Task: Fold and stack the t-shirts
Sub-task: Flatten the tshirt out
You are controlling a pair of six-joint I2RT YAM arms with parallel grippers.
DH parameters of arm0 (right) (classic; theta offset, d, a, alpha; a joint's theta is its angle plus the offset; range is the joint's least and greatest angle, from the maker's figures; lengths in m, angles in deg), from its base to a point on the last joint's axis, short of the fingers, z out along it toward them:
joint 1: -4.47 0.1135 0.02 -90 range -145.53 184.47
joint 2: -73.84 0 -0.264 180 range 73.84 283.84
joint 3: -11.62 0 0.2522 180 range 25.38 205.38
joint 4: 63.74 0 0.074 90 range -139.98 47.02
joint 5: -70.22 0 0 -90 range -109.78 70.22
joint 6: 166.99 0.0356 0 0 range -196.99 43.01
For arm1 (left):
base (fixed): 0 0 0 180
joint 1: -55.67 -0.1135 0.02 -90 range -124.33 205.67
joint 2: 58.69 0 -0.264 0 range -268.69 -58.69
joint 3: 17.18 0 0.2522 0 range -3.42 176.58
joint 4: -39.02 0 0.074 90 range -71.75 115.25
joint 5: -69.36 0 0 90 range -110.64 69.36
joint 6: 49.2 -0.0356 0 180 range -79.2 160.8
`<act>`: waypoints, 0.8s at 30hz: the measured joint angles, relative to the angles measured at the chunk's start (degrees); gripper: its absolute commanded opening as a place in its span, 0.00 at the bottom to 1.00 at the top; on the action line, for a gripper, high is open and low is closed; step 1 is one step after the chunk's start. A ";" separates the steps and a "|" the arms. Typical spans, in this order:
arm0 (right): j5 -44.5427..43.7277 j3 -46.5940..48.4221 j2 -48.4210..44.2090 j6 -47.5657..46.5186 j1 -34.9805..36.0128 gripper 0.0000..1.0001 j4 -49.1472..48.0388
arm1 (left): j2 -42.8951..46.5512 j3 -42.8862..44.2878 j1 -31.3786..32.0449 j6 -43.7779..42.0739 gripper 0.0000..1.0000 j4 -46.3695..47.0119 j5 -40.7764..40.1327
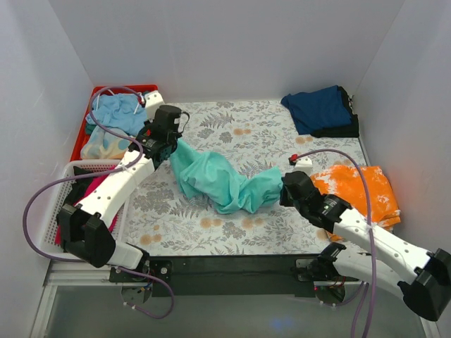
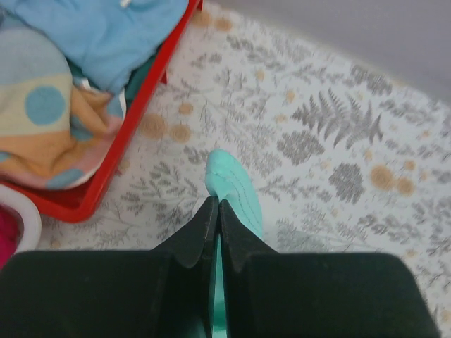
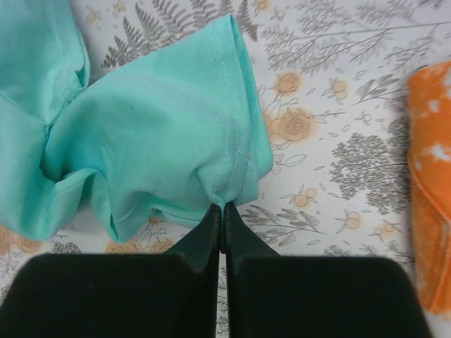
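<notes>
Teal t-shirt: hangs bunched between the hands over the flowered desk, just to the robot's right of the red crate and clear of its rim.
Left hand: fingers pressed together, pinching the shirt end nearest the red crate; a tongue of teal cloth pokes out past the tips.
Right hand: fingers pressed together on a stitched hem at the shirt end farthest from the red crate.
Step in hand: it looks like stretching the shirt open between the two pinches before folding.
Doing it well: lift both ends evenly, draw them apart along the line running away from the red crate until the middle folds drop out, then lay it flat. The right pinch looks thin, only on the seam, so a hard tug may slip it.
Edges: the left hand has the red crate close beside it, and the white basket sits on the near side of that crate. Pulling that way risks snagging the rim.
Open room: bare desk stretches from the red crate along the far wall. The folded navy t-shirt and the orange-and-white t-shirt lie well across the desk from the red crate, bounding the right hand's travel.
</notes>
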 measured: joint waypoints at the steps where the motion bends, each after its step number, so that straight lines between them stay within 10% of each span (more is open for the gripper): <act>1: -0.96 0.66 -1.42 -0.09 0.00 0.01 1.29 | -0.07 1.31 -0.44 -0.50 0.00 0.20 -0.04; 12: -10.75 9.75 -10.36 -2.93 0.00 0.01 11.32 | -2.05 19.43 -4.09 -7.74 0.00 5.31 -0.22; 24: -13.75 9.94 -12.50 -2.91 0.00 0.01 13.00 | -2.47 20.48 -4.09 -10.03 0.00 8.28 0.02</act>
